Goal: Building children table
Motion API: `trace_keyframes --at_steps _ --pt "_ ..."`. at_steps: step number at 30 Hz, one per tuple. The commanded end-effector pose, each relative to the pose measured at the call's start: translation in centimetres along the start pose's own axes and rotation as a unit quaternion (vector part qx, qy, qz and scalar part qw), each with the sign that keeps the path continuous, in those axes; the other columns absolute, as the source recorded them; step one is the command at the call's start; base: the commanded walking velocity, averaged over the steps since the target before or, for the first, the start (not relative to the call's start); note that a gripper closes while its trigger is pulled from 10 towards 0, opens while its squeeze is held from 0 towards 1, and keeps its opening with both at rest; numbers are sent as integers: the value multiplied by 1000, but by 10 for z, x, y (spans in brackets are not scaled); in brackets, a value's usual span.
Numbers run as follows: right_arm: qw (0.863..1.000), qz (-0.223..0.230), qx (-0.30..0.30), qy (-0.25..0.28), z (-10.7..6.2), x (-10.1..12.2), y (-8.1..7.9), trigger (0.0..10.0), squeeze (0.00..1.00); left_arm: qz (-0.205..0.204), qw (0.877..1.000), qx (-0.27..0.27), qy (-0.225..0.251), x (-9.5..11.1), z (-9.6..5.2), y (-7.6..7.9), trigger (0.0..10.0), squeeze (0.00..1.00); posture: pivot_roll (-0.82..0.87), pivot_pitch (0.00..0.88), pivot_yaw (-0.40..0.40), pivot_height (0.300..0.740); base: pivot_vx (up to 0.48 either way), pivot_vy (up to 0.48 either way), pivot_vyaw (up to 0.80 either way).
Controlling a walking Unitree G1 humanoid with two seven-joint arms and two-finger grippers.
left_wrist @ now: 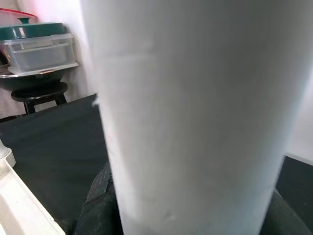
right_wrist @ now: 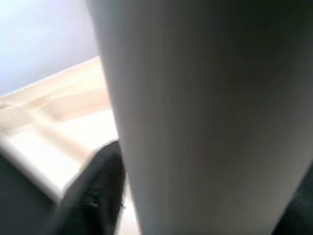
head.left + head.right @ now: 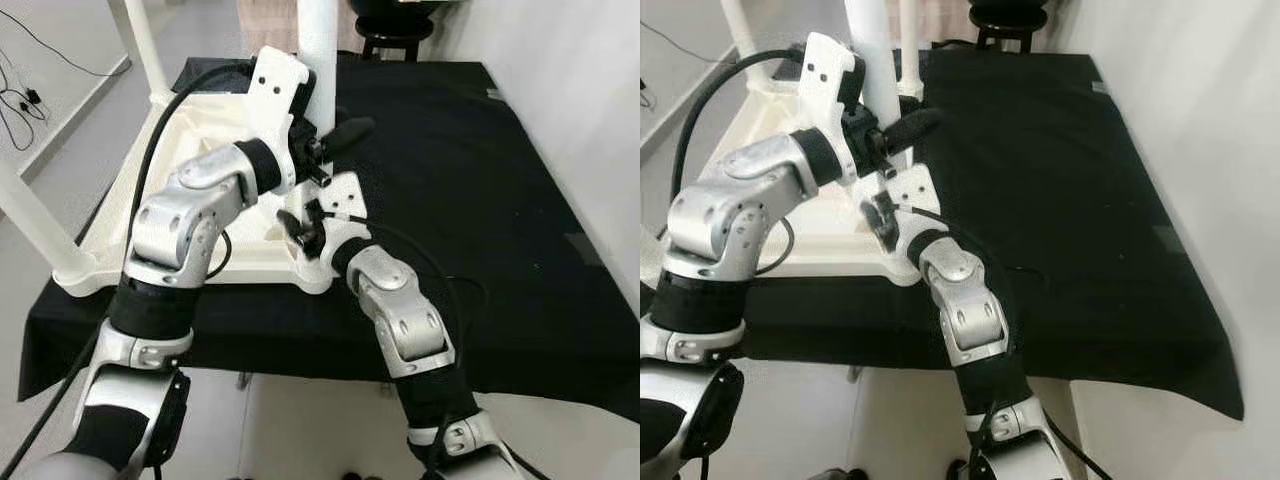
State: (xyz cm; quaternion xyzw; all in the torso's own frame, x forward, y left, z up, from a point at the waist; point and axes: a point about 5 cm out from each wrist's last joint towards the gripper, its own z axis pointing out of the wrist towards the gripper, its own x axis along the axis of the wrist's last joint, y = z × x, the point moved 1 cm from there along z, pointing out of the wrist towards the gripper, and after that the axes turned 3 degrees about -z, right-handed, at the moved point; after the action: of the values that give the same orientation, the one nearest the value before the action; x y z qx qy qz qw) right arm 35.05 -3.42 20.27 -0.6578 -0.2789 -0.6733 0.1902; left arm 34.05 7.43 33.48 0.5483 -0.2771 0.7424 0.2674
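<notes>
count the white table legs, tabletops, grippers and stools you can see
legs: 4
tabletop: 1
grippers: 2, left gripper and right gripper, both at the near leg
stool: 1
total: 8

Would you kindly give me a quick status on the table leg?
Left gripper and right gripper both clamped on upright white leg. Leg stands at near corner of upturned tabletop. Nothing obstructing.
</notes>
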Motion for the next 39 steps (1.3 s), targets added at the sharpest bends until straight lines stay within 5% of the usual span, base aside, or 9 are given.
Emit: trace_keyframes --at_steps 1,3,6,7,15,16,34,35,39 --pt "997 16 71 28 6 10 -5 10000 1000 6 1000 -11 -12 -5 1 5 0 0 13 135 -36 740 0 0 0" --pt "975 8 209 73 -1 26 2 10000 1000 8 1000 -11 -14 -5 0 4 0 0 20 131 -31 740 0 0 0" --pt "964 2 253 79 -5 30 4 10000 1000 8 1000 -12 -14 -6 0 4 0 0 20 131 -31 740 0 0 0" --pt "955 -15 287 74 -7 30 9 10000 0 9 1000 -13 -15 -6 0 4 0 0 20 131 -31 740 0 0 0" --pt "941 -39 331 51 2 30 23 10000 0 11 1000 -18 -17 -5 -1 7 0 0 57 128 -35 740 0 0 0" --pt "941 -39 333 48 5 30 22 0 0 13 1000 -18 -18 -5 -2 8 0 0 62 128 -36 740 0 0 0" --pt "928 -39 369 37 5 10 24 0 0 22 999 -19 -24 -5 -3 8 0 0 61 131 -35 740 0 0 0" --pt "932 -37 360 37 4 7 25 0 0 24 999 -29 -25 -6 -3 11 9137 1000 56 131 -32 740 0 0 0" --pt "943 -40 330 33 3 0 28 0 0 22 999 -12 -19 -4 -4 8 10000 1000 44 132 -37 740 0 0 0"
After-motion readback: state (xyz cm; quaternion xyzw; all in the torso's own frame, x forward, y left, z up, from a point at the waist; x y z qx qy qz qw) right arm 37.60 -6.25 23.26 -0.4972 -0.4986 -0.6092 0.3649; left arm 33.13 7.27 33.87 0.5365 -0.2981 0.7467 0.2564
